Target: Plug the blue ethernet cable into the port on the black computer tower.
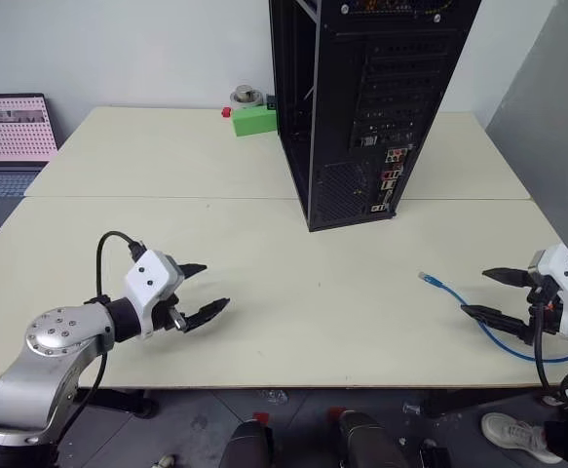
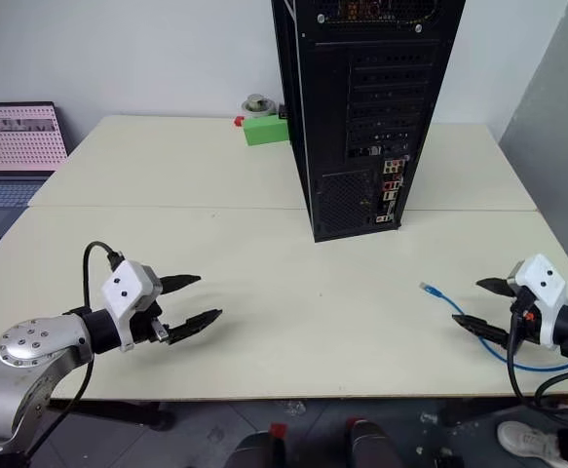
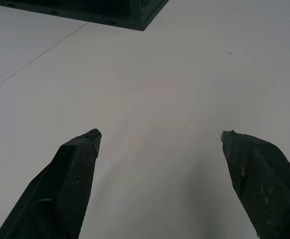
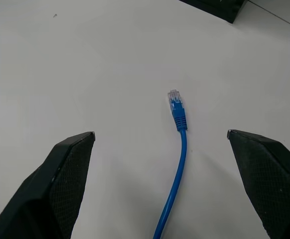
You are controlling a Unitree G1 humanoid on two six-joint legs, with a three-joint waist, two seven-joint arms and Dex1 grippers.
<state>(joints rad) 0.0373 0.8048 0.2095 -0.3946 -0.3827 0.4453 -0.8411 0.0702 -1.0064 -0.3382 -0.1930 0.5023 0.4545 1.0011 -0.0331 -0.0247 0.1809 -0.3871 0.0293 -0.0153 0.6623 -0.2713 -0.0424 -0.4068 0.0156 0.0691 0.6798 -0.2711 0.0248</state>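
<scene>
Pale table (image 1: 264,244): both our pincers spread, empty; right pincer (image 4: 159,137) faces blue ethernet cable (image 4: 177,164) plug. Next: pinch it.

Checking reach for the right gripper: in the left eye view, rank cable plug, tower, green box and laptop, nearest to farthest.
From the right gripper:
1. Cable plug, on the table just left of it.
2. Tower, upright mid-table, farther back.
3. Green box, behind the tower's left side.
4. Laptop, past the table's far left edge.
</scene>
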